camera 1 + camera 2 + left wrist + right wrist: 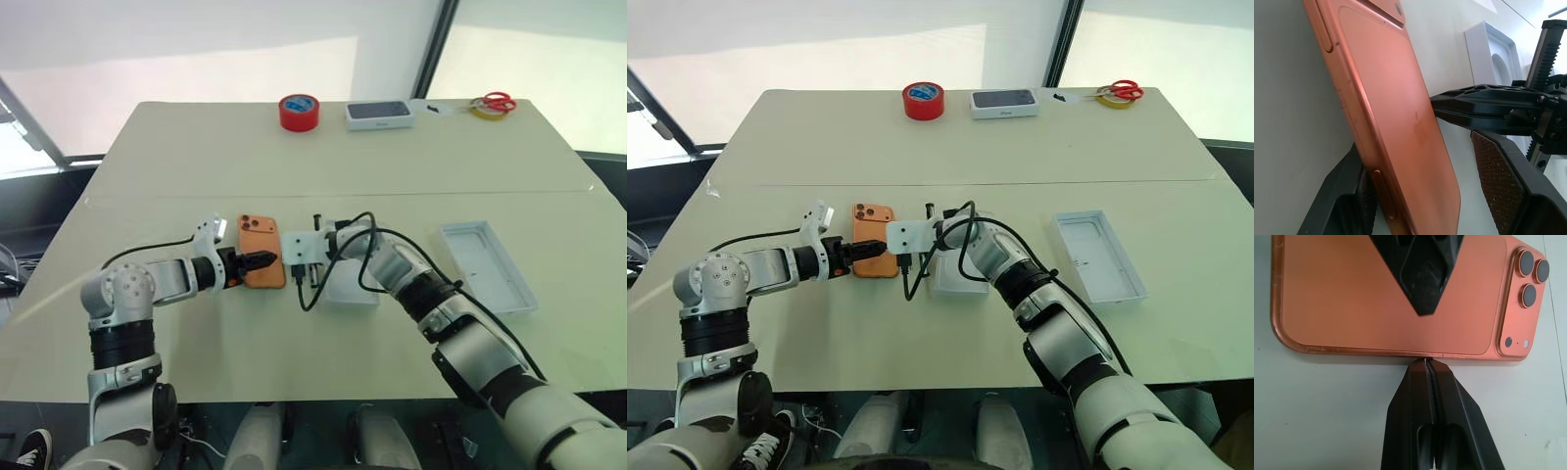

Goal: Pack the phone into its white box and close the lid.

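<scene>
End effectors (263,262) flanking phone (260,239).

Our left gripper (266,261) spreads its fingers, reaching rightward; our right gripper (1426,363), fingers pressed together, points left.

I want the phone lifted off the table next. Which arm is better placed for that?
Left. The left gripper is open astride the phone; the right gripper is shut, its tip at the phone's edge.
</scene>
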